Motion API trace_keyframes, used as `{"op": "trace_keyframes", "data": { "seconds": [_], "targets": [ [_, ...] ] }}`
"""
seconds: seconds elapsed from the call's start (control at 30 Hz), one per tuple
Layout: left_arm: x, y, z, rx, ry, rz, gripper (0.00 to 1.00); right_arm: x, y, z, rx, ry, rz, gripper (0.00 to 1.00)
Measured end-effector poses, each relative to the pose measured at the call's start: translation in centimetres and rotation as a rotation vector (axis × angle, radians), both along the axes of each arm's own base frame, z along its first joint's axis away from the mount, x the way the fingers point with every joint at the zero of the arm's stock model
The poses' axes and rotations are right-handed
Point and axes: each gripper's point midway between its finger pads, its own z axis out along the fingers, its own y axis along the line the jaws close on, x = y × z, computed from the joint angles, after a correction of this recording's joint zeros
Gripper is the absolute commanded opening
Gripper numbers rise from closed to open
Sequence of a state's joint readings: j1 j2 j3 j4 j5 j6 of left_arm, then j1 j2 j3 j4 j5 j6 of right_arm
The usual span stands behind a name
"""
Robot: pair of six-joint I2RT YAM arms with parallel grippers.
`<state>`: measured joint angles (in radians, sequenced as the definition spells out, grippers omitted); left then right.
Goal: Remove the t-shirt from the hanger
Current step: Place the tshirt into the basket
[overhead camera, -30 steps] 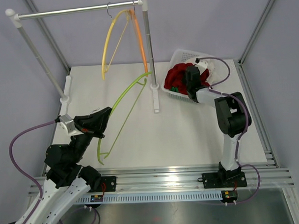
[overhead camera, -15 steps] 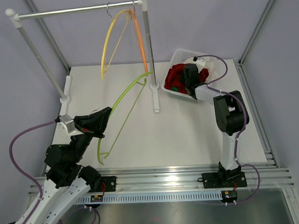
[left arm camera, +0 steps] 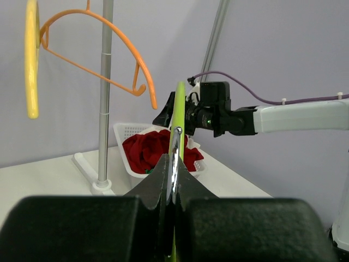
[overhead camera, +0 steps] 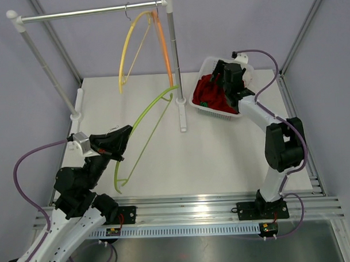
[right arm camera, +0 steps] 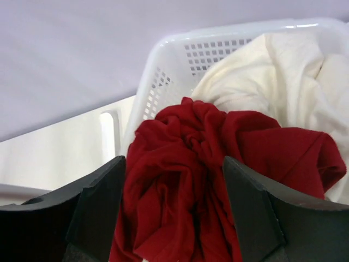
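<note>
My left claw is clamped tight on the green hanger, holding it up above the table. My right claw hangs spread wide over the white basket. Its fingers flank the red t-shirt, which lies bunched in the basket beside a cream cloth.

No text, label, brand, number or sign you can read in any view. Checked: green hanger in the left end effector, white basket and red t-shirt at the right end effector. All unmarked.
</note>
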<state>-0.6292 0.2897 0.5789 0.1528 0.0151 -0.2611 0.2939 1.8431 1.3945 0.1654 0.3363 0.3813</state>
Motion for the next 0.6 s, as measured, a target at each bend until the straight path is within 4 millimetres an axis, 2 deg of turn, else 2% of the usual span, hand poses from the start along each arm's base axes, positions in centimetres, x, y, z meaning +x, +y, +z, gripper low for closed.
{"op": "trace_keyframes", "data": {
  "seconds": [0.1, 0.23, 0.6],
  "targets": [
    [0.3, -0.2, -0.4, 0.01, 0.014, 0.0, 0.0, -1.1, 0.2, 2.1, -0.001, -0.029, 0.037, 0.8],
    [0.7, -0.5, -0.9, 0.023, 0.031, 0.0, 0.0, -4.1, 0.3, 4.2, -0.002, -0.06, 0.105, 0.81],
    [1.7, -1.3, -2.4, 0.068, 0.088, -0.002, 0.0, -13.0, 0.3, 7.8, -0.002, -0.15, 0.269, 0.83]
  ]
}}
